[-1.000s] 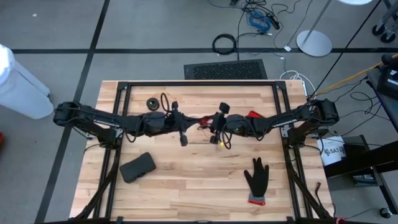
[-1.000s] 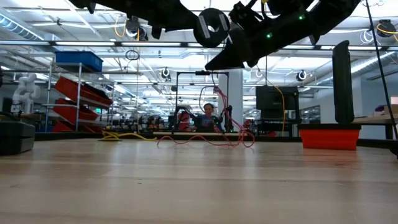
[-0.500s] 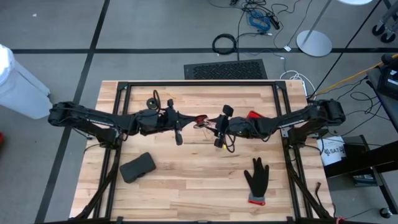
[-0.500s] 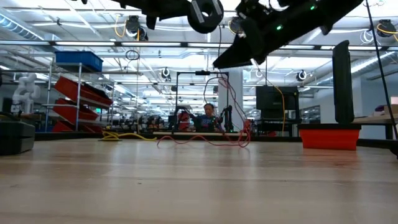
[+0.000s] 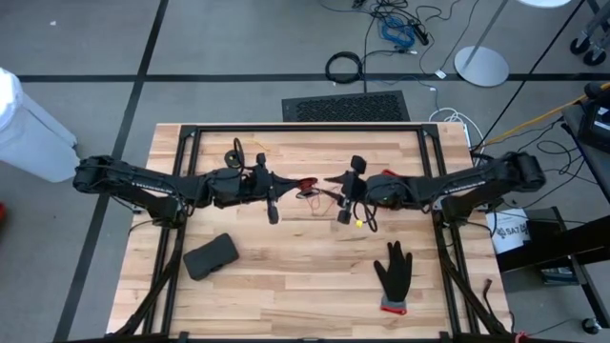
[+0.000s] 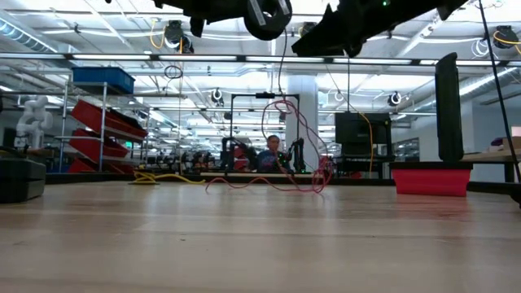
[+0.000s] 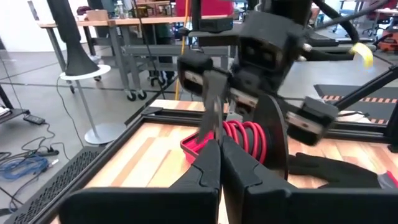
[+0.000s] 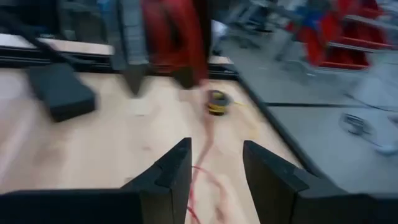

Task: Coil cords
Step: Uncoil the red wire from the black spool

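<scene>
Left gripper [image 5: 271, 200]: we've got it mid-tabletop, raised, fingers [image 7: 208, 168] pressed tight together. In the left wrist view a wound red coil sits right past the tips, so we'd say it's pinching the red cord [image 7: 244, 138] or its spool to keep that end anchored; can't see the contact itself.

Right gripper [image 5: 350, 189]: facing the left one, near it, also up off the wood. Fingers [image 8: 169, 175] apart, nothing between them but the red strand running along the tabletop beyond. We read that as a free, guiding hand, not a holding one.

Red cord: strung between the two grippers in the top view [image 5: 307, 184]; in the low view it drops from the arms in loose loops [image 6: 297, 146] to the wood. Slack's there prob. bc it's only partly wound.

Yellow cord: its small spool [image 8: 217, 102] lies on the tabletop ahead of the right gripper, thin strand by it. Untouched, looks like it's waiting its turn.

Black spool [image 5: 233, 157]: lies flat behind the left arm, apart from the action.

Glove [image 5: 392, 270]: near front edge, right side, out of the way.

Black pad [image 5: 211, 255]: front left, also parked.

Progress: our guess, early to mid; red underway, yellow not begun.

Risk: slack loops could snag on a wrist.
</scene>
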Available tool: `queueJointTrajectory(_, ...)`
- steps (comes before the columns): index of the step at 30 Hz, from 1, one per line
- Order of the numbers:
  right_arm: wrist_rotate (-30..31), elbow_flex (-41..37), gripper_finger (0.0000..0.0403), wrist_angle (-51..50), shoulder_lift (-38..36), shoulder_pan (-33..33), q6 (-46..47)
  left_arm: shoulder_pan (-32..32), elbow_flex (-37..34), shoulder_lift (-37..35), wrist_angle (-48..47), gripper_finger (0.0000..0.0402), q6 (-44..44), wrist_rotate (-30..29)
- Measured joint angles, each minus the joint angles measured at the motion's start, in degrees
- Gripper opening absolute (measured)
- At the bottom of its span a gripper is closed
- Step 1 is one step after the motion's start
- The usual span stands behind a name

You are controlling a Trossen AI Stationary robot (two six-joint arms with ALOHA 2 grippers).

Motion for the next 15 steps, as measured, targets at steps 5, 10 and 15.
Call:
queueJointTrajectory(5, -3.0, 0.0, 0.013, 3.8, 3.4, -0.8, -0.1, 0.0, 0.0, 0.0, 0.3, 0.0, -0.5, 0.6)
queueJointTrajectory(10, -1.3, 0.0, 0.013, 7.2, 5.4, -1.4, -2.1, -0.1, 0.0, 0.0, 0.3, 0.0, -1.0, 1.7)
queueJointTrajectory(15, 1.3, 0.0, 0.013, 7.7, 5.3, -1.5, -2.7, -0.1, 0.0, 0.0, 0.0, 0.0, -1.0, 1.8)
